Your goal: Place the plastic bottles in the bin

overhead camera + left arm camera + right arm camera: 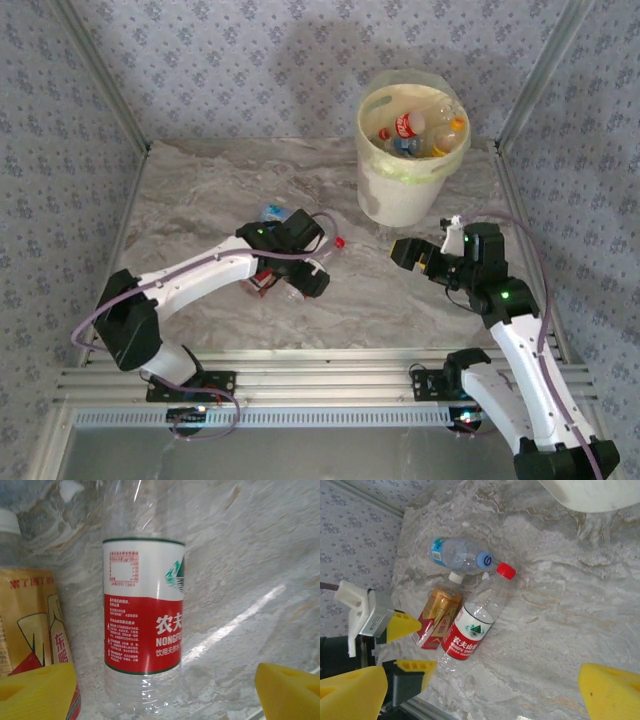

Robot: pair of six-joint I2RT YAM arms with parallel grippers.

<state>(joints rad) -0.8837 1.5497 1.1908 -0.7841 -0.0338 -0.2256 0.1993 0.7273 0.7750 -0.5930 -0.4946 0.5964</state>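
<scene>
Plastic bottles (465, 630) clustered three together left of the bin (400, 200), others inside it. Left gripper (162, 695) spread wide astride the red-labelled bottle (142, 630), gaps on both sides; right gripper (480, 692) wide apart, empty, near the bin's front.

The table (390, 300) has a grey, marble-patterned top. The bin (400, 195) stands upright on it at the far right. A red-label bottle (470, 632) with a red cap lies on its side left of centre, well apart from the bin. A gold-label bottle (437, 617) with a white cap lies alongside it, not quite touching. A blue-label bottle (457, 555) lies crosswise just beyond their caps, its blue cap close to the red one. The top around them is bare stone pattern.
</scene>
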